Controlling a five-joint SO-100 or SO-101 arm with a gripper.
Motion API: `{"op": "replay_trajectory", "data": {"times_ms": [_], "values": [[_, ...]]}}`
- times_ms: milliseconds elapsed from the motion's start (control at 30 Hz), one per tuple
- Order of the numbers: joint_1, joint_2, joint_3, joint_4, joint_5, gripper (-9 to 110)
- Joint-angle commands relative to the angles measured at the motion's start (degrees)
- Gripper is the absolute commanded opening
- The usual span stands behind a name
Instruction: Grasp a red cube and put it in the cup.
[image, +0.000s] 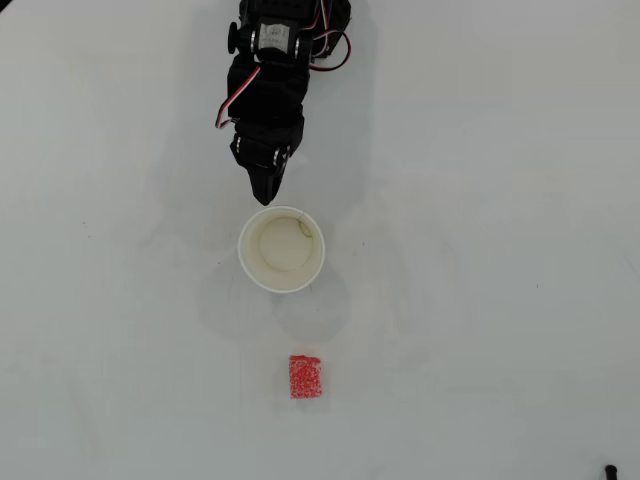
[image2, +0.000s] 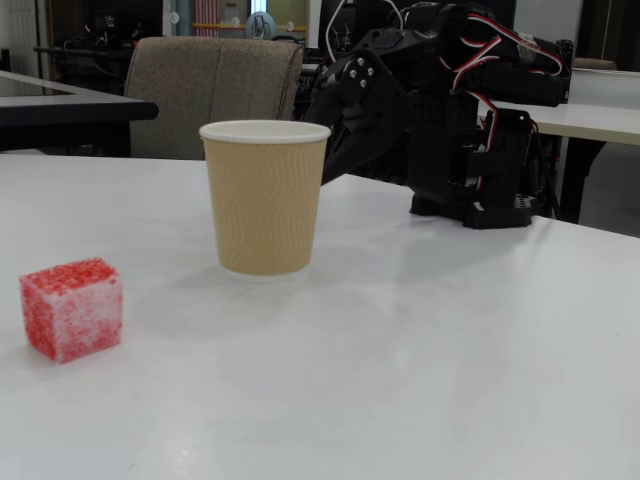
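red cube (image: 306, 377) alone on the bench (image: 500, 300) | cup (image: 281, 249) upright, empty | fingers (image: 266, 190) pressed together, near cup rim, holding nothing

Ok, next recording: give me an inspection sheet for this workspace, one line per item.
Surface: white table, bare and clean.
Job's things: red cube lies on the table, apart from the cup; the cup stands upright and empty, between cube and arm.
Clutter: small dark object at the lower right edge of the overhead view, too small to tell.
Pincer: pincer just beyond the cup's rim, holding nothing; shut.
Cables: red, white and black wires run along the arm.
Surroundings: chair and other tables behind.
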Motion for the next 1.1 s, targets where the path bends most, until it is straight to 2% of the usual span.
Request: {"op": "replay_trajectory", "data": {"times_ms": [0,833,1067], "values": [[0.62,0.44,4.31,-0.97,0.44,0],[1.23,0.53,4.31,-0.7,0.35,0],[5.45,0.62,4.31,-0.35,0.09,0]]}}
